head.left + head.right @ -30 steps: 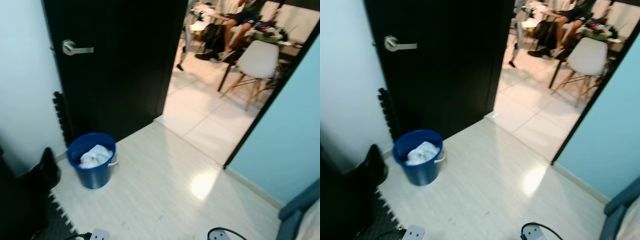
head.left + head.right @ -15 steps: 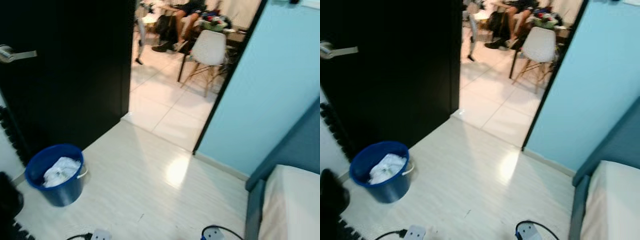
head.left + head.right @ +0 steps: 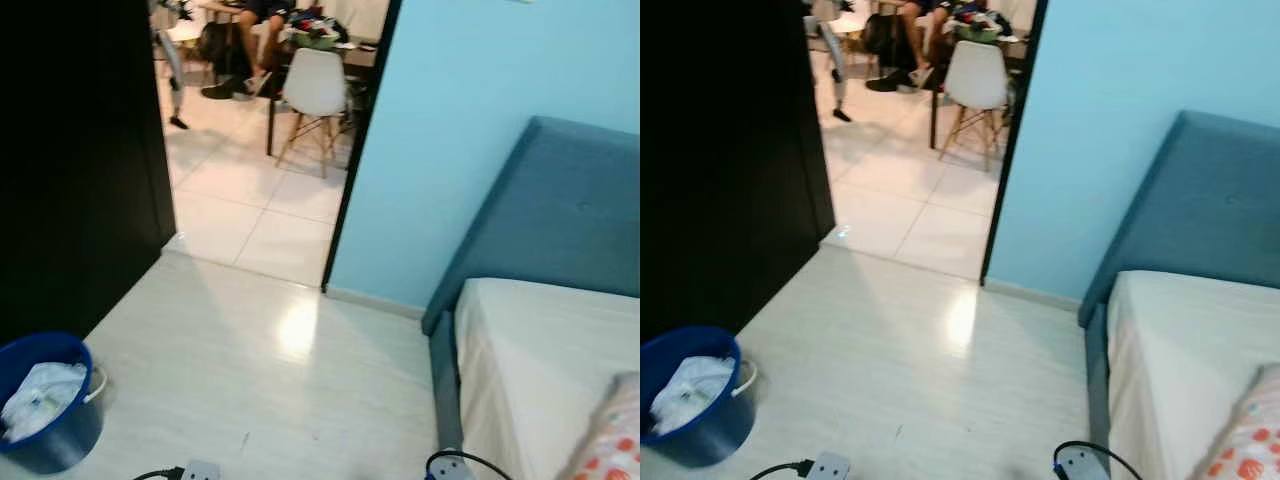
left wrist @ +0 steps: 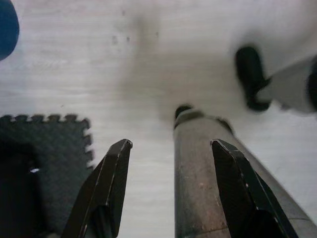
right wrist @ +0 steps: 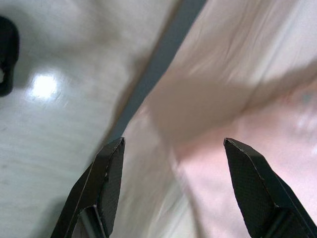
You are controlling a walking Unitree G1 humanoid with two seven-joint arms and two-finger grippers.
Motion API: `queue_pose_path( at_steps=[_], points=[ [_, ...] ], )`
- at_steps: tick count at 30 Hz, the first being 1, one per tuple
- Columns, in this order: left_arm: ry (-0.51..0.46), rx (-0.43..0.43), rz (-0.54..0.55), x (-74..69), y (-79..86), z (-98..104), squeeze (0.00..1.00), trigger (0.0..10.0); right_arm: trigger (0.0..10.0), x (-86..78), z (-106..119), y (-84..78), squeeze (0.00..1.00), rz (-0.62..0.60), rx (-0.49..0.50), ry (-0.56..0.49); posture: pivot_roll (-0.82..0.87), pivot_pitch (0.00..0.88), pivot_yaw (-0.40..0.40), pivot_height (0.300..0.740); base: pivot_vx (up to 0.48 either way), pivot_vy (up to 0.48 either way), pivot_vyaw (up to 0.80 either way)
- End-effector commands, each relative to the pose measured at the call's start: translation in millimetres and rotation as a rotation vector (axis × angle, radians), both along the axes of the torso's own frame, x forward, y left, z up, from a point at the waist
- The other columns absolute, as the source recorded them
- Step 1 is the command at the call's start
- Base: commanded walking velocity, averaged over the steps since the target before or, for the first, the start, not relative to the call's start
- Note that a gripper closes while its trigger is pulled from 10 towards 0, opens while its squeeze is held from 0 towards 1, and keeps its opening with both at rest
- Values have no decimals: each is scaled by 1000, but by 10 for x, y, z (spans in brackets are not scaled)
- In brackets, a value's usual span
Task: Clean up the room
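Left gripper [image 4: 171, 186] spread wide, pinching nothing, hanging low over pale wood-look floor [image 3: 270, 380]. Between its 2 black fingers [image 4: 111, 183], a dull brown-grey cylindrical leg [image 4: 198, 173], blurred, reaching ahead; beside the gripper, a dark foam puzzle mat [image 4: 39, 163] with toothed edge.

Right gripper [image 5: 173, 191] also spread wide, empty, poised above the edge of a bed with cream sheet [image 5: 233, 89] and dark blue-grey frame [image 5: 163, 54].

Well ahead of the left gripper, a round blue plastic bucket [image 3: 45, 420] holding crumpled white cloth [image 3: 40, 395], standing by a tall black door [image 3: 70, 160]. At the view's front edge, a light grey part of the robot's own arm with black cable. Farther off, an open doorway onto tiled floor, a white moulded chair [image 3: 313, 85] on wooden legs and a seated person's legs [image 3: 250, 40] beyond. Blue padded headboard [image 3: 560, 210] against light blue wall.
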State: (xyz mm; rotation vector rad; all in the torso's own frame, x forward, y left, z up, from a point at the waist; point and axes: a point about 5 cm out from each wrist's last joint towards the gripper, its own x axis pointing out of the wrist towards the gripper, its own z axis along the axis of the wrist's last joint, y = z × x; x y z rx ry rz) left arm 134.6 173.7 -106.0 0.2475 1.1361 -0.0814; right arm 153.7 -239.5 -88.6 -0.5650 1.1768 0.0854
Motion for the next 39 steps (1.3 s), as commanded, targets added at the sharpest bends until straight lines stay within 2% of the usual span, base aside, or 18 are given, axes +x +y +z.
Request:
queue_pose_path(
  at_steps=[1, 7, 9, 16, 23, 31, 39],
  points=[
    [39, -9, -17, -85, -42, -33, 0, 10000, 10000, -35, 10, -86, 0, -10, -18, 11, 41, 0, -115, 739, 0, 0, -756],
    [41, -12, -21, -85, -45, -34, 0, 10000, 10000, -67, 8, -123, 0, -11, -29, 15, 42, 0, -117, 739, 0, 0, -763],
    [41, -13, -22, -85, -45, -33, 0, 10000, 10000, -110, -34, -27, 0, -4, -22, 21, 42, 0, -118, 739, 0, 0, -756],
    [43, -15, -26, -87, -47, -34, 0, 10000, 10000, -129, -85, 157, 0, 9, -5, 24, 41, 0, -117, 739, 0, 0, -761],
    [43, -17, -28, -86, -50, -34, 0, 10000, 10000, -91, -90, 247, 0, 13, 2, 18, 41, 0, -118, 739, 0, 0, -760],
    [42, -19, -28, -83, -53, -33, 0, 10000, 10000, -61, -77, 237, 0, 13, -2, 13, 40, 0, -120, 739, 0, 0, -761],
    [42, -17, -34, -80, -54, -33, 0, 10000, 10000, -59, -38, 61, 0, 6, -23, 14, 39, 0, -123, 739, 0, 0, -759]
  ],
)
